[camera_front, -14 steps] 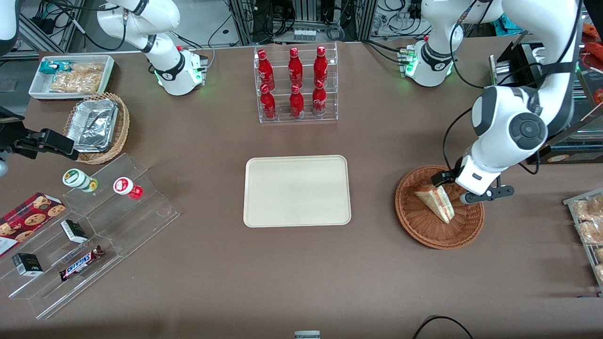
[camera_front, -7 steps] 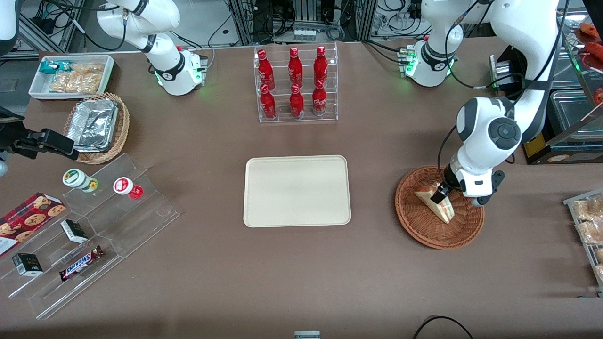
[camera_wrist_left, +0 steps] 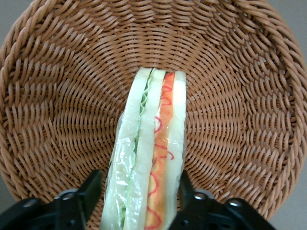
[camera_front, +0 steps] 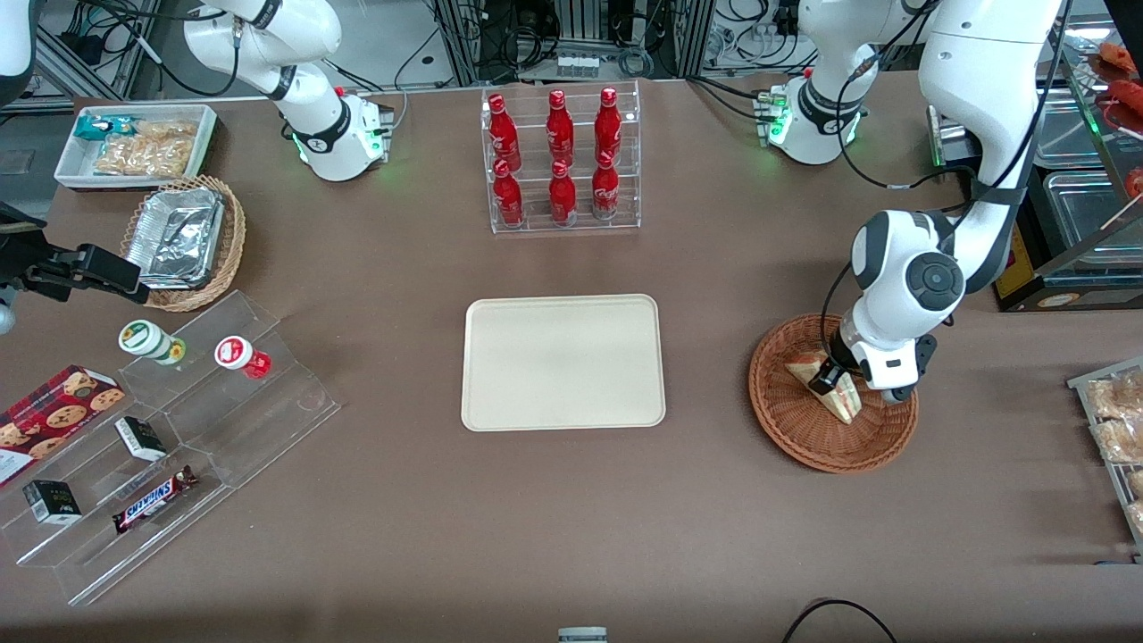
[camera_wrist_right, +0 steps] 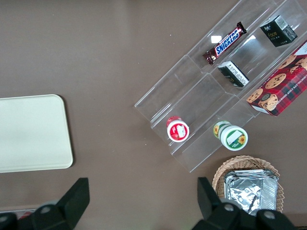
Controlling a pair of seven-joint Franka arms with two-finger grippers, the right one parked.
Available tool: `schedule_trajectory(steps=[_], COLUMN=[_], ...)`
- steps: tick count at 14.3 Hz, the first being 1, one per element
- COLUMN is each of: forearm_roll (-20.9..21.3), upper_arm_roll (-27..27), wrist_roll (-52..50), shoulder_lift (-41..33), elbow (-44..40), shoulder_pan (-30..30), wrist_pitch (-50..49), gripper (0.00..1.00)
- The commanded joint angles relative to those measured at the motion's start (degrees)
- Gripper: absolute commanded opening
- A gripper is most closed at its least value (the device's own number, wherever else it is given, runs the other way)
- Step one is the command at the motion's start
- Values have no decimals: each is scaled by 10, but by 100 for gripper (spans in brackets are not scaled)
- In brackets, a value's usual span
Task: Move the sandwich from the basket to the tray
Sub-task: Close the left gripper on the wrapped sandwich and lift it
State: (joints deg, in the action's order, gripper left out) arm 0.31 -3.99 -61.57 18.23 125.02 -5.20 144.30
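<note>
The claw [camera_front: 826, 375] has come down into the basket [camera_front: 804, 438] in the last second. Now its fingers [camera_wrist_left: 91, 191] stand apart, one on each side of the sandwich [camera_wrist_left: 151, 158], close to the wrap. The sandwich lies in the basket, not lifted. I think closing comes next; the tray [camera_front: 563, 362] waits well apart on the counter [camera_front: 571, 518].

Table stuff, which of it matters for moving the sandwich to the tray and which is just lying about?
Belongs to the job:
sandwich, lying in the basket
tray, nothing on it
hand, down in the basket, open, one finger on each side of the sandwich

Just lying about:
cola bottles
Snickers bar
cookie box
foil container
</note>
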Motion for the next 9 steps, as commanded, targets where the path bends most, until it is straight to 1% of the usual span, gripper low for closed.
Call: schedule_trajectory(steps=[1, 3, 4, 5, 6, 7, 9], forearm_roll=[7, 7, 7, 7, 6, 5, 8], upper_arm_roll=[3, 1, 0, -7, -18, -31, -61], wrist_roll=[8, 21, 58, 141, 226, 269, 277], shoulder_lift=[-2, -17, -19, -20, -16, -13, 15], elbow=[-8, -23, -36, -60, -94, -132, -216], shoulder_pan=[-8, -9, -10, -10, -10, -10, -23], wrist_pitch=[-6, -32, -57, -94, -143, -198, -287], gripper=[10, 10, 10, 10, 11, 11, 11])
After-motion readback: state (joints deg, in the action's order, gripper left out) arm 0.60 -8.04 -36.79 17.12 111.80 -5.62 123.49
